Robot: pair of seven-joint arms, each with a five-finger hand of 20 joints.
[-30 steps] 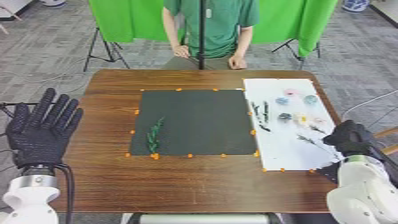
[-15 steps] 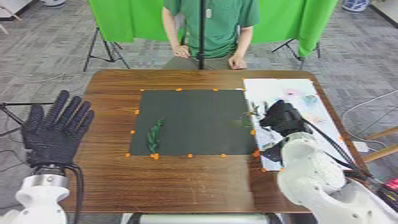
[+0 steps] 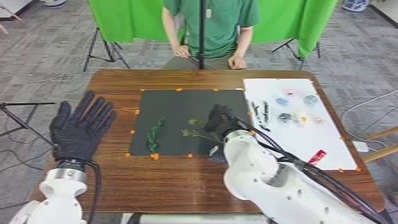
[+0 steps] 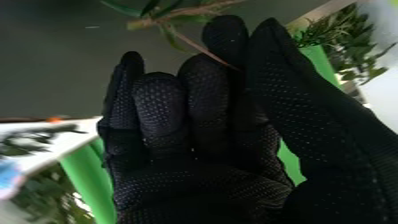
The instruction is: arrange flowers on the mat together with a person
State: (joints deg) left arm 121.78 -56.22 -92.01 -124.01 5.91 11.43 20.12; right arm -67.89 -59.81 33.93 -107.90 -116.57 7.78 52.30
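In the head view my right hand (image 3: 222, 120) is over the right part of the black mat (image 3: 182, 102), pinching a thin sprig (image 3: 190, 133) whose yellow-green tips point left. In the right wrist view the sprig (image 4: 173, 24) has its thin stem between the thumb and fingers of my right hand (image 4: 204, 115). A green leafy sprig (image 3: 154, 136) lies upright on the mat's left side. My left hand (image 3: 80, 127) is left of the mat with straight, spread fingers. Pink (image 3: 290, 92), blue (image 3: 282, 101) and yellow (image 3: 303, 119) flowers lie on the white sheet (image 3: 293, 140).
Dark green sprigs (image 3: 265, 112) lie along the white sheet's left side, near my right forearm. Orange markers (image 3: 179, 89) edge the mat. My right arm crosses the table's lower right part, with a red tag (image 3: 317, 157) beside it. Wooden table (image 3: 178, 185) surrounds both.
My right hand has moved left from the white sheet to the mat, carrying the sprig. My left hand has shifted slightly right.
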